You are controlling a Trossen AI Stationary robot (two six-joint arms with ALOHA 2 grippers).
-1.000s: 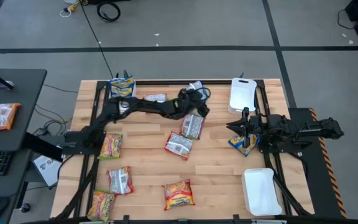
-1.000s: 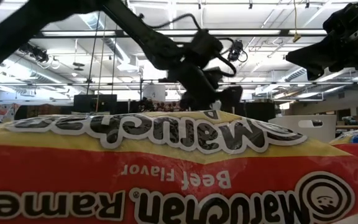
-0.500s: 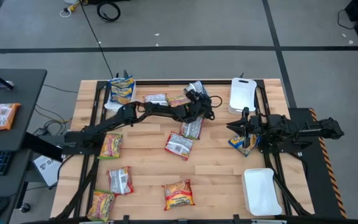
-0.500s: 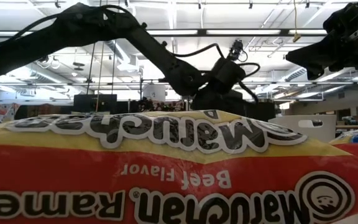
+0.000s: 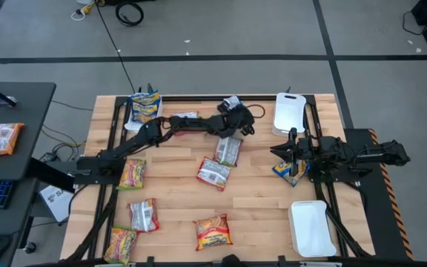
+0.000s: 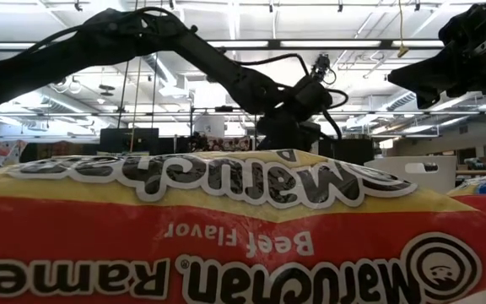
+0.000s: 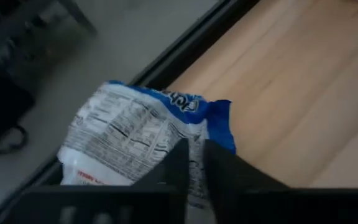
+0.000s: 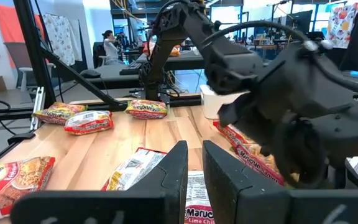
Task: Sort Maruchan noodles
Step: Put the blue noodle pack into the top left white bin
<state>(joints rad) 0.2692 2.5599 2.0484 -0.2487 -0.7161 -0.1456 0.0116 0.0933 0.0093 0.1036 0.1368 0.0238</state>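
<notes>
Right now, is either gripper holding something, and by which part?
The left gripper pinches the blue-white packet by one edge. The right gripper does not hold the blue-yellow packet under it; it is empty.

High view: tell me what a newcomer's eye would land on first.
The left arm stretched across the table's far edge, its left claw shut on a blue and white noodle packet near the black rail. Next, the Maruchan noodles scattered over the wooden table. At the right side, the right claw hangs above a blue-yellow packet, between two white trays.
</notes>
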